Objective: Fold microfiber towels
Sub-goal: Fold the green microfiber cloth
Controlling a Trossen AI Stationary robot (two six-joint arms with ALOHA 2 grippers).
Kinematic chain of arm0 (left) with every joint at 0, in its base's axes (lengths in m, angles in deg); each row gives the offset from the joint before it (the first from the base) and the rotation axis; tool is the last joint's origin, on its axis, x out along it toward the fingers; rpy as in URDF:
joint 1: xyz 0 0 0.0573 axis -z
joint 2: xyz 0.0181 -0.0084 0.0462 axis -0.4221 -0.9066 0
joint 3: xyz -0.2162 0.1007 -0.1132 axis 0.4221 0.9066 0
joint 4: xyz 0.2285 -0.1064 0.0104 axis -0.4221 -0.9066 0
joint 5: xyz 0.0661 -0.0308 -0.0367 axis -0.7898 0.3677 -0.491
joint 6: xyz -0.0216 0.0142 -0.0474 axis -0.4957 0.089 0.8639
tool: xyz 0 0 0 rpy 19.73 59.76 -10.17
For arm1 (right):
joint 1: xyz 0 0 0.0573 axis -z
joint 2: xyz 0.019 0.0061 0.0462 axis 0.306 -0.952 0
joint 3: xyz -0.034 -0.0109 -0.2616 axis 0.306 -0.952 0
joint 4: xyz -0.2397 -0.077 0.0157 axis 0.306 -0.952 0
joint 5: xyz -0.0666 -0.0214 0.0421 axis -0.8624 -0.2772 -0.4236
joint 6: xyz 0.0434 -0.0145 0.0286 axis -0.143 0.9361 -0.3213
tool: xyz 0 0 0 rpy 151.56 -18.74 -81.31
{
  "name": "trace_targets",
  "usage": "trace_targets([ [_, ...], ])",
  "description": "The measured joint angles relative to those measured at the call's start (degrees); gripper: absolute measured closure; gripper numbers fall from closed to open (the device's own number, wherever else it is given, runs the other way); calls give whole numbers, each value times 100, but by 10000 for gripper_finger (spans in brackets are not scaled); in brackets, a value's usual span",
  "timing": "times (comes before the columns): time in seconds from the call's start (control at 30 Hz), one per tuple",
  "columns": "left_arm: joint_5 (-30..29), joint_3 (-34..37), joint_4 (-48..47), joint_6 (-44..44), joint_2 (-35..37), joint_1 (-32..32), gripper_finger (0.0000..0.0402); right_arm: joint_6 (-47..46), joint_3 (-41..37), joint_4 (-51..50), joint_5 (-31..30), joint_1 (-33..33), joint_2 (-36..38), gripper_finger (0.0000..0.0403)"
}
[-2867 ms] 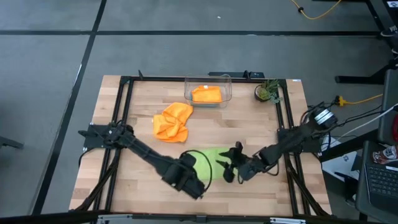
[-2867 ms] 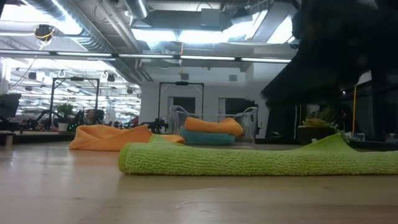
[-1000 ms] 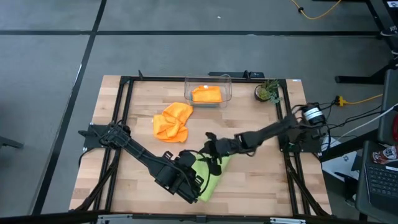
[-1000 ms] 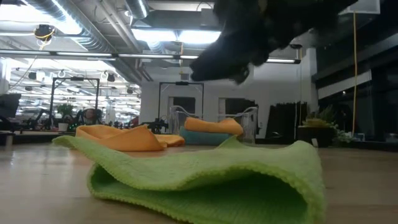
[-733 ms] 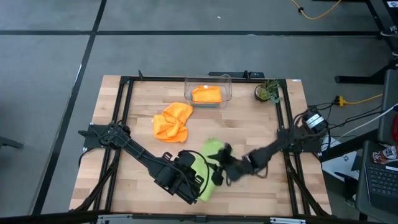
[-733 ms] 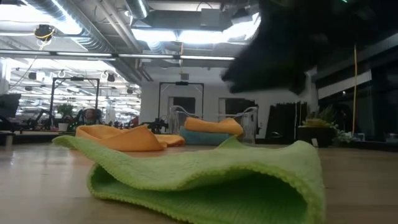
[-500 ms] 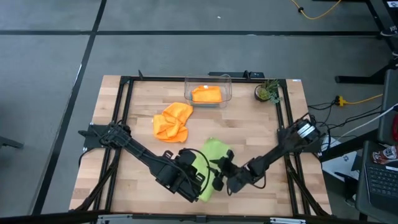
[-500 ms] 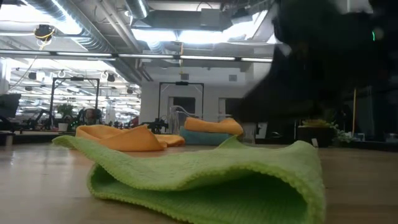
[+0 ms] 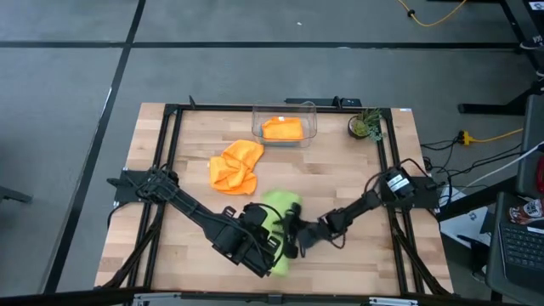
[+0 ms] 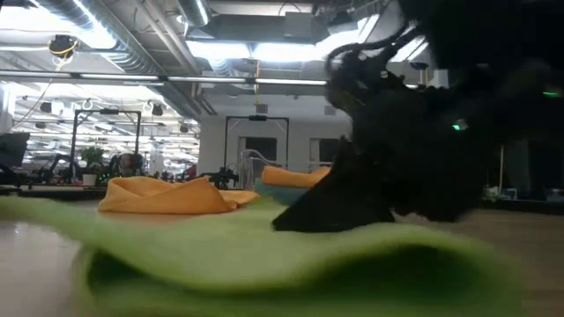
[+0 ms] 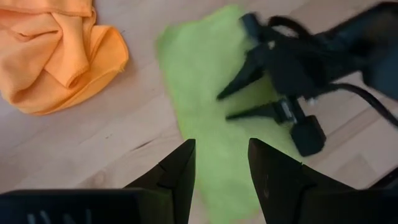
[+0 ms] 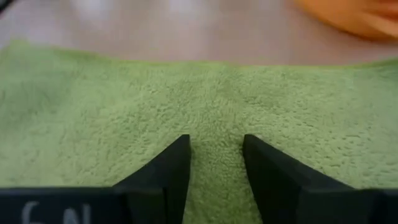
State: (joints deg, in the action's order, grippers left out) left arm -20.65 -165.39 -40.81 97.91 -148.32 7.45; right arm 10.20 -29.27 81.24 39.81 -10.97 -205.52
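At the near edge of the table, the green towel (image 9: 278, 223) lies doubled over into a narrow strip, with the right arm working on it. The left gripper (image 9: 255, 244) sits over its near end; its own camera shows the jaws parted, cloth visible in the gap but not pinched, so it looks released. The right gripper (image 9: 293, 234) reaches in from the other side; its fingers (image 11: 244, 71) show in the left wrist view as spread prongs lying on the towel, and its own view shows them apart on flat pile, holding nothing. This fold appears part done: one crease is in, and the strip likely needs another fold before it can be put away.

Farther back, an orange towel (image 9: 236, 166) sits crumpled in a heap, untouched and still to be folded.

At the far edge, the bin (image 9: 308, 110) holds a folded orange towel (image 9: 282, 129) on top of a folded teal towel (image 10: 275, 193); those two seem finished. About half the job looks done.
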Motion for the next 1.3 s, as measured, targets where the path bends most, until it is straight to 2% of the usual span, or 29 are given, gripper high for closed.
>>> trace_targets([
  [0.1,2,0,-2,-4,0,1,261,1417,-12,243,1786,365,112,248],
  [0.2,12,0,0,-4,0,14,261,2055,-28,174,3414,835,261,248],
  [0.27,15,0,-2,-7,0,24,261,2283,-31,35,4233,1160,337,248],
  [0.33,17,0,-1,-9,0,38,261,2486,-41,-190,4566,1437,461,248],
  [0.5,26,0,-2,-11,0,62,261,2611,-83,-908,4517,1907,1052,253],
  [0.63,26,0,1,-13,0,62,261,2562,-49,-1069,4456,1973,1960,261],
  [0.83,142,0,331,-153,0,76,261,1421,-48,-2423,4410,1912,3505,265],
  [1.0,117,0,1595,-1474,-169,119,261,873,-53,-3978,4396,1422,4410,265],
  [1.1,147,0,2049,-2284,-337,119,255,815,-52,-4649,4114,921,4733,265],
  [1.2,446,0,2340,-2962,-498,93,241,640,-52,-4959,3882,424,4833,265],
  [1.3,1007,0,2494,-3314,-706,53,217,571,-52,-4980,3861,-18,4766,265],
])
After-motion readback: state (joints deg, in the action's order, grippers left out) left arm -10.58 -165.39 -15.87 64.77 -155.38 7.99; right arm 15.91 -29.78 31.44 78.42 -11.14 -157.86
